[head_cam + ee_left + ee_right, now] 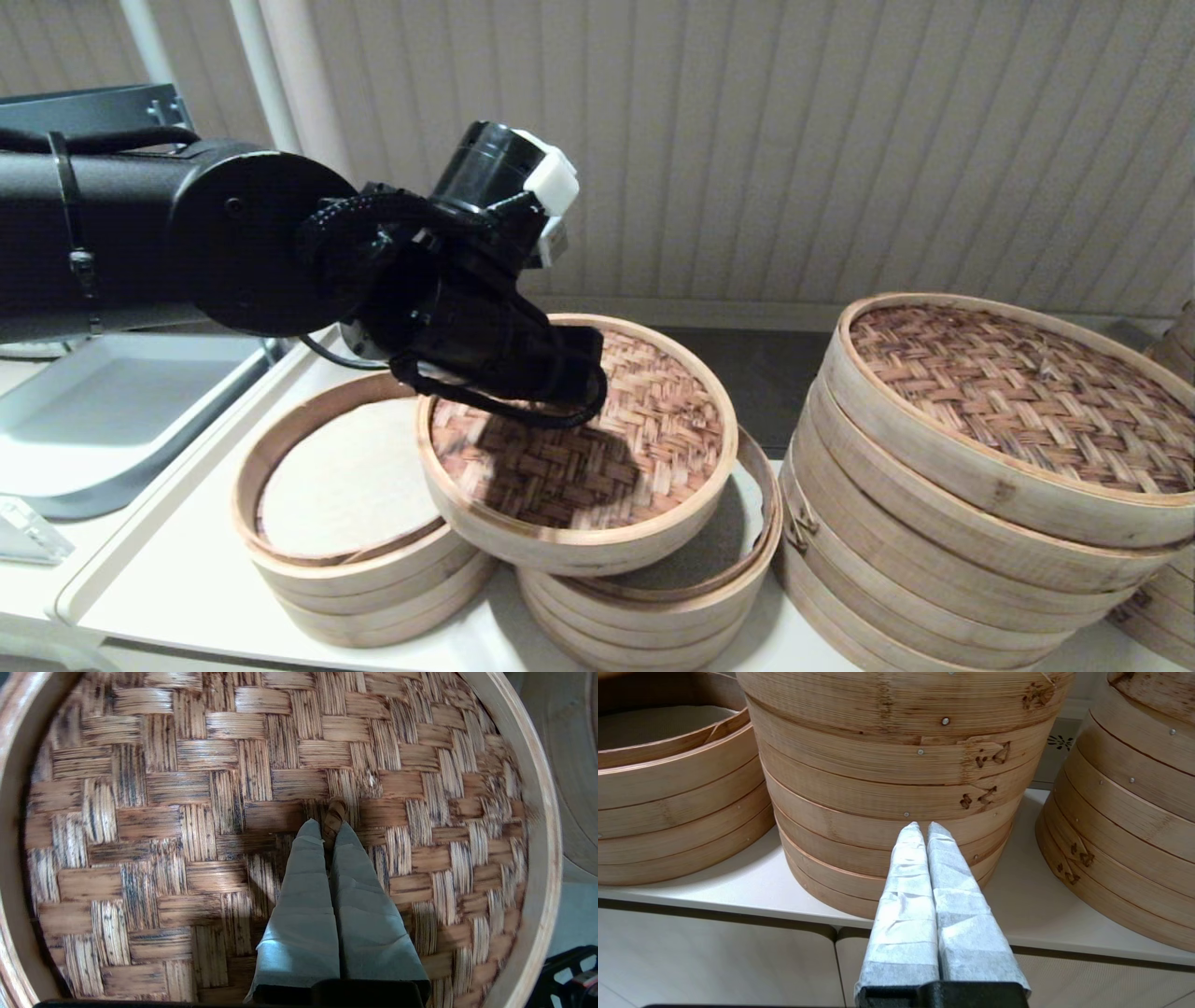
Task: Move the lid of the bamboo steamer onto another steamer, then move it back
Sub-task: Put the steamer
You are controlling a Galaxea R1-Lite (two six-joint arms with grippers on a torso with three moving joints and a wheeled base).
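The small bamboo steamer lid [597, 448], reddish-brown weave with a pale rim, hangs tilted in the air. My left gripper [571, 390] is shut on the dark knot [334, 813] at its centre; the weave [187, 812] fills the left wrist view. The lid hovers mostly over the small steamer with the greyish liner [719, 546], and its left edge overlaps the rim of the cream-lined small steamer [345, 485]. The grey-lined steamer [668, 793] also shows in the right wrist view. My right gripper [924, 828] is shut on nothing, low in front of the table edge and out of the head view.
A much larger steamer stack [971, 523] with a dark woven lid [1018, 392] stands to the right, close to the grey-lined steamer. Another stack [1167, 607] sits at the far right. A white tray [121, 411] lies left of the white table [159, 579].
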